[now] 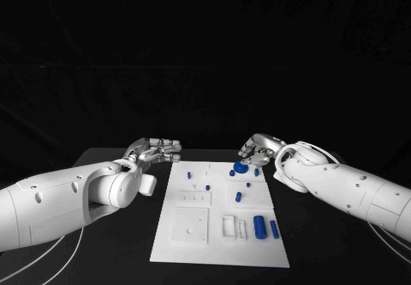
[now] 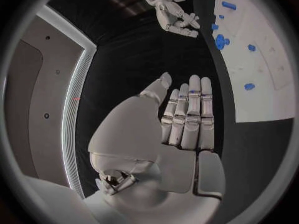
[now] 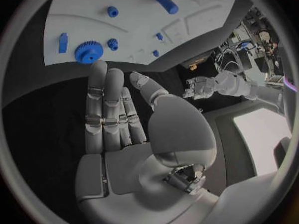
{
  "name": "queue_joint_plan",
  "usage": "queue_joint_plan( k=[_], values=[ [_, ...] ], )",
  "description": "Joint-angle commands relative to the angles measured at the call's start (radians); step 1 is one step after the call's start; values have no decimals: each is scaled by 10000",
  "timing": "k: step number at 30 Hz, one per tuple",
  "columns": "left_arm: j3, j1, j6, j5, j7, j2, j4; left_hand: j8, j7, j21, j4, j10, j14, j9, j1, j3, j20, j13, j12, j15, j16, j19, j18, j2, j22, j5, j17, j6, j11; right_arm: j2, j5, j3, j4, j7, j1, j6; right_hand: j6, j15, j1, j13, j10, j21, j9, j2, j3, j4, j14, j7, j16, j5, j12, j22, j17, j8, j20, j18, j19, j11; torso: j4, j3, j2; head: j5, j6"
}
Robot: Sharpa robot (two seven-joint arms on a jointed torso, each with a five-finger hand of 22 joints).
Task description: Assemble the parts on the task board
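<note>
The white task board point(image 1: 218, 252) lies in the middle of the table, between my two hands. A blue gear point(image 1: 240, 168) sits near its far right corner, with small blue pegs point(image 1: 231, 173) around it. My right hand point(image 1: 259, 149) hovers just behind the gear with nothing in it. In the right wrist view the right hand point(image 3: 124, 124) has straight fingers point(image 3: 98, 79) that end close to the gear point(image 3: 89, 52). My left hand point(image 1: 156, 148) is off the board's far left corner. In the left wrist view the left hand point(image 2: 181, 129) is flat and holds nothing.
Two blue cylinders point(image 1: 259, 227) lie side by side at the board's near right. A raised square block point(image 1: 190, 224) and a small frame point(image 1: 228, 225) sit at the near left and middle. More blue pegs point(image 1: 238, 196) stand mid-board. Black table point(image 1: 128, 243) surrounds the board.
</note>
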Motion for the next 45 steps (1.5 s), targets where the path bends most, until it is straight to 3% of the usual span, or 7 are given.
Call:
queue_joint_plan(
  k=[1, 8, 11, 26, 40, 45],
  values=[
    [45, 72, 398, -83, 133, -73, 297, -34, 27, 66, -56, -135, -29, 8, -131, -11, 8, 5, -31, 13, 63, -73, -15, -13, 48, 31, -6, -83, 15, 95, -1696, 6, 40, -503, 53, 457, 38, 3, -45, 16, -150, 216, 8, -29, -18, -48, -58, -41, 458, -79, 50, 233, 226, 22, 12, 180, 48, 8, 119, -21, 228, -75, 109],
    [86, 201, 432, -151, 93, -170, 703, -35, 37, 98, -71, -190, -29, 8, -166, -50, 20, 4, -34, 21, 83, -93, -7, -28, 66, 18, -6, -110, 33, 319, -2409, 6, -55, -812, 109, 444, -43, 128, 522, 10, -613, 417, 3, -170, -290, -44, -223, -36, 875, -617, 43, 840, -2, 16, 169, 338, -193, 128, 176, -21, 418, -135, 195],
    [92, 262, 438, -179, 80, -179, 782, -33, 38, 103, -77, -204, -39, 9, -181, -74, 29, 5, -32, 26, 90, -102, -4, -28, 67, -2, -8, -114, 37, 403, -2552, 5, -110, -855, 118, 509, -120, 134, 530, 11, -632, 381, -1, -163, -308, -66, -228, -46, 922, -650, 43, 945, -64, 16, 171, 336, -180, 134, 203, -27, 484, -165, 203],
    [108, 455, 444, -301, 26, -189, 886, -33, 48, 79, -86, -260, -63, 8, -200, -142, 50, 6, -31, 39, 102, -111, 0, -28, 36, -29, -9, -131, 56, 649, -3179, -11, -285, -1028, 126, 887, -112, 142, 541, 8, -641, -2, -3, -155, -241, -75, -263, -83, 1168, -718, 38, 1593, -213, 16, 180, 343, -59, 125, 253, 23, 735, -235, 329],
    [120, 538, 446, -386, -14, -225, 930, -29, 52, 52, -88, -287, -72, 10, -198, -200, 58, 6, -31, 43, 114, -91, 5, -18, -1, -60, -10, -145, 63, 722, -3469, -33, -406, -1101, 124, 1018, 25, 124, 446, 8, -465, -167, -3, -219, 548, -74, -287, -97, 1253, -920, 39, 2166, -230, 17, 162, 344, -49, 98, 233, 12, 872, -246, 361],
    [121, 545, 417, -397, -1, -206, 890, -30, 54, 42, -85, -289, -66, 9, -191, -218, 57, 7, -29, 40, 122, -76, 8, -5, -18, -64, -9, -151, 63, 749, -3483, -37, -396, -1055, 123, 1043, 149, 90, 304, 11, -270, -87, -1, -199, 987, -46, -287, -102, 1269, -1081, 40, 2446, -245, 18, 118, 246, 53, 49, 220, 5, 929, -243, 388]
  ],
)
